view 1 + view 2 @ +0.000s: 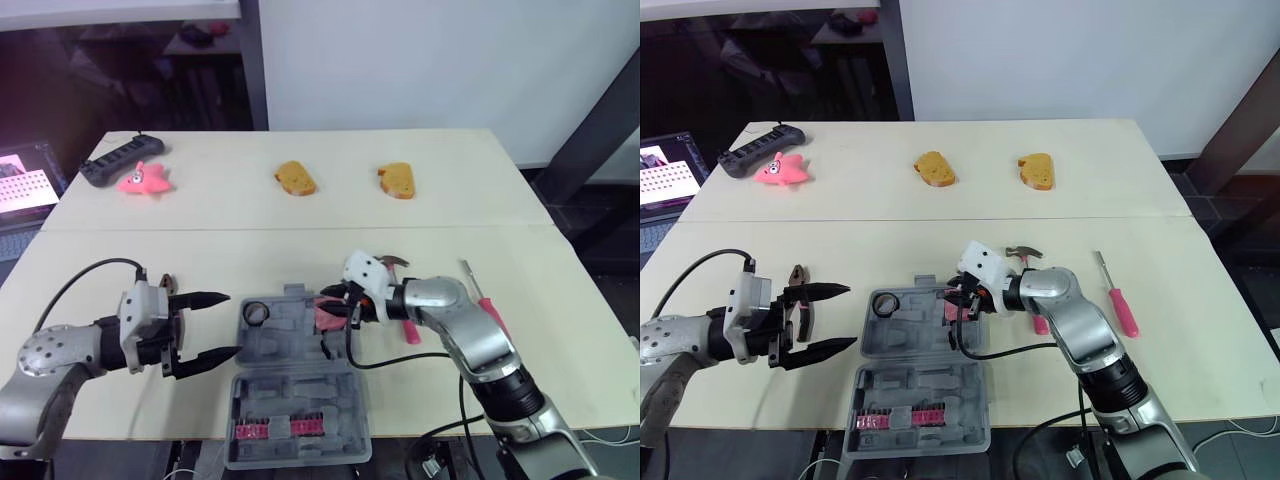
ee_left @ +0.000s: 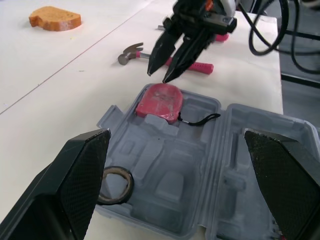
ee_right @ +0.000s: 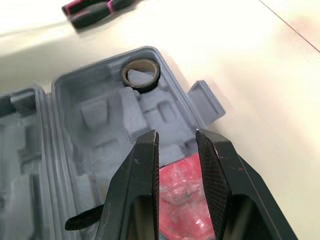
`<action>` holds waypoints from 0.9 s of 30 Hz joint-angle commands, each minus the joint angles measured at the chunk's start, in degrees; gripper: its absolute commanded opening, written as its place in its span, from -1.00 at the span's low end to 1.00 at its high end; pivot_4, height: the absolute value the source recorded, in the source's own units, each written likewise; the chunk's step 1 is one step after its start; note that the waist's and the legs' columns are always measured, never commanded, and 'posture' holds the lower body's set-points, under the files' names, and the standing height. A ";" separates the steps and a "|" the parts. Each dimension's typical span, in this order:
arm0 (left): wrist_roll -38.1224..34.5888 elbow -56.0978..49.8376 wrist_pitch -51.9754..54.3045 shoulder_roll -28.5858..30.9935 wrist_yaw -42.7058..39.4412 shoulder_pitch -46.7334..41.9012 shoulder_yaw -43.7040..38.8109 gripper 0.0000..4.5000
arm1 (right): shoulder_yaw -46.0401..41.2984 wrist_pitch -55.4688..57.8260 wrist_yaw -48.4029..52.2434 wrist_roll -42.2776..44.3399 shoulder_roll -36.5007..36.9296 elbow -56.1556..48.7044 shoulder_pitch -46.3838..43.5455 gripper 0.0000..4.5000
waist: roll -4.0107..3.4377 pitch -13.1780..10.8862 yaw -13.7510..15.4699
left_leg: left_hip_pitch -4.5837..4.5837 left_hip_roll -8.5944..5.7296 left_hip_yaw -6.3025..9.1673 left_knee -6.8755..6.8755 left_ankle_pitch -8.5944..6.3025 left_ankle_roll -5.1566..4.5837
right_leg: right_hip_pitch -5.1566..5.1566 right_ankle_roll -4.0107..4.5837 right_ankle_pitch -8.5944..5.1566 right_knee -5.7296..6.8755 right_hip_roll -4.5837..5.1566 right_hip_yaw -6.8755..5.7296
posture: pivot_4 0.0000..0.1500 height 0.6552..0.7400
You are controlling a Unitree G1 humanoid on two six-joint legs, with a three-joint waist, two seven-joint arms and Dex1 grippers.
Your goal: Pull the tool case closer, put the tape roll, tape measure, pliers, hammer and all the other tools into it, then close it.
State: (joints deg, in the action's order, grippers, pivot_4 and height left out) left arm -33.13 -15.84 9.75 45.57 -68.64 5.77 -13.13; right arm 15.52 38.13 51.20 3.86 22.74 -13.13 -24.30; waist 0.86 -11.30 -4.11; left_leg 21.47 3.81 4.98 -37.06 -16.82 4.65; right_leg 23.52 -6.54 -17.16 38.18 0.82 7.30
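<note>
The tape measure [image 2: 160,102] lies in a far corner pocket of the open case [image 1: 292,348], directly under the tips of our right pincer [image 2: 158,76]. That pincer's fingers stand a narrow gap apart and grip nothing; we cannot tell whether the tips touch the tape measure. The tape roll [image 1: 257,312] sits in the case's other far corner, between our two pincers. A row of red bits [image 1: 275,430] fills the lid half, nearer to us than either pincer.

Our left pincer [image 1: 232,323] hovers just beside the case, spread wide and empty. The pliers [image 1: 797,278] lie on the table [image 1: 560,300] close behind its upper finger. The hammer [image 1: 1023,254] lies just behind the right pincer, its handle partly hidden by the arm, and the screwdriver [image 1: 1120,305] lies farther out on that side.

Well beyond both pincers lie two bread slices [image 1: 295,178] [image 1: 396,181], a pink toy [image 1: 143,180] and a black power strip [image 1: 118,160].
</note>
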 commanded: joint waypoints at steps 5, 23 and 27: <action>-0.35 -0.82 0.16 0.79 0.06 -0.87 -1.23 1.00 | 1.00 -6.07 -3.08 0.00 -0.18 4.59 2.28 -0.45 | 0.00 0.00 0.04 | -0.01 0.00 0.01 0.02 0.00 0.00 | 0.00 0.00 0.00 0.00 -0.01 0.00 | 1.00 1.00; -0.38 -1.68 0.40 0.90 0.67 0.18 -1.62 1.00 | 7.77 12.27 -6.78 -2.32 1.00 15.36 3.55 -0.45 | 0.34 0.94 0.20 | -0.29 0.00 0.03 0.00 0.00 0.00 | -0.39 0.12 -0.07 -0.10 -0.01 0.01 | 1.00 1.00; -0.36 -1.59 0.72 1.08 0.72 -0.14 -1.59 1.00 | 8.79 13.93 -7.00 -1.54 0.90 15.48 3.60 -0.45 | 0.42 1.31 0.25 | -0.35 0.00 0.03 0.02 0.00 0.00 | -0.45 0.20 -0.15 -0.13 -0.01 0.01 | 1.00 1.00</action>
State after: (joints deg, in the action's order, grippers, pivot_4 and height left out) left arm -33.13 -15.92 10.60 45.95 -68.09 5.99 -13.15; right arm 20.98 46.53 45.09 3.67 22.44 -4.33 -24.41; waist 1.28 -9.99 -3.85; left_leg 21.12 3.81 5.02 -37.04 -16.82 4.64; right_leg 23.06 -6.35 -17.31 38.04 0.80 7.30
